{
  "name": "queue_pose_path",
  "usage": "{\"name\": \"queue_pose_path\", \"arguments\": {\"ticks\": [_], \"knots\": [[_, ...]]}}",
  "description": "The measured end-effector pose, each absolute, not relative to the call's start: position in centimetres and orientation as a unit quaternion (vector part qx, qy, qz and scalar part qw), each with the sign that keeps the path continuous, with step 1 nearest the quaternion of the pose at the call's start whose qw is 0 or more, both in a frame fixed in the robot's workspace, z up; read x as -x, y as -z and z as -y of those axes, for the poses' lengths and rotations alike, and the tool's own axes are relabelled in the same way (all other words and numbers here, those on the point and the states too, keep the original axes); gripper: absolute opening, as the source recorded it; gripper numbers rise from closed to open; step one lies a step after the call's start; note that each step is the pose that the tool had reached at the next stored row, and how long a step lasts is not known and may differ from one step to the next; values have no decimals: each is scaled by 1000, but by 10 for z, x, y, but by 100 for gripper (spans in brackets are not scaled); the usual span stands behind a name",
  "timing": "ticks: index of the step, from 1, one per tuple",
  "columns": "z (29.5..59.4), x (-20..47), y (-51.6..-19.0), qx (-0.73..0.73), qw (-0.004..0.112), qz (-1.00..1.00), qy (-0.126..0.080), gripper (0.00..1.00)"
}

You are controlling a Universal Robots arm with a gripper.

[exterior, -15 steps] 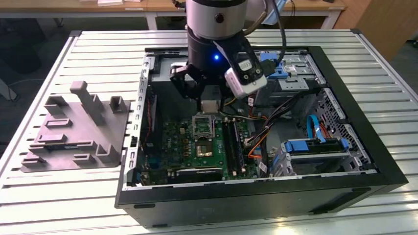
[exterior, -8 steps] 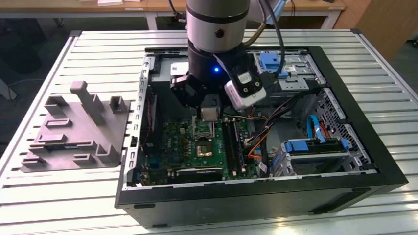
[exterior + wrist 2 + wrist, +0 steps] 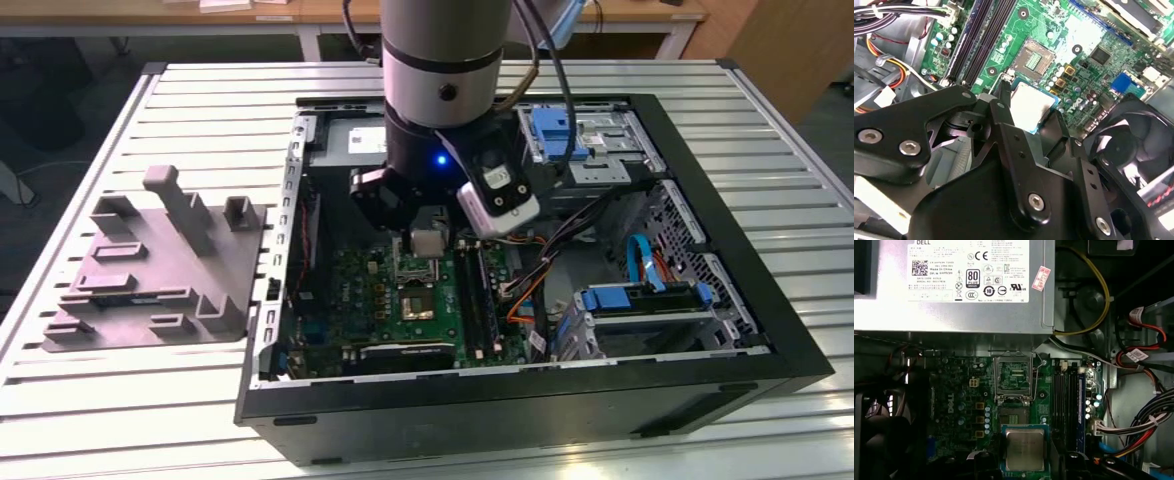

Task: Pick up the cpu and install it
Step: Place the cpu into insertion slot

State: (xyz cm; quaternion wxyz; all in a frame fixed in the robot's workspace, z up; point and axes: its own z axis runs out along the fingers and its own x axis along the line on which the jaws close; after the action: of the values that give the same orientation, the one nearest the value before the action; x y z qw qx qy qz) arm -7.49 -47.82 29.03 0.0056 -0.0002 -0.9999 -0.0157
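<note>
The cpu is a small flat square chip with a pale silver top and a blue-green rim. My gripper is shut on it, one black finger on each side. In the first wrist view the cpu hangs just short of the dark open socket, whose metal load frame is flipped up behind it. The exterior view has my gripper low inside the open computer case, holding the cpu above the green board, slightly behind the socket.
A grey plastic fixture with upright pegs lies on the slatted table at the exterior view's left. Inside the case, the power supply, memory sticks, cable bundles, a black fan and a blue drive cage crowd the socket.
</note>
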Motion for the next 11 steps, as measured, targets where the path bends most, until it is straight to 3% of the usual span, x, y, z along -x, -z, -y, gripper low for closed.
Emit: {"name": "queue_pose_path", "arguments": {"ticks": [11], "knots": [[478,75,-270,-1,6,1000,16,47]]}}
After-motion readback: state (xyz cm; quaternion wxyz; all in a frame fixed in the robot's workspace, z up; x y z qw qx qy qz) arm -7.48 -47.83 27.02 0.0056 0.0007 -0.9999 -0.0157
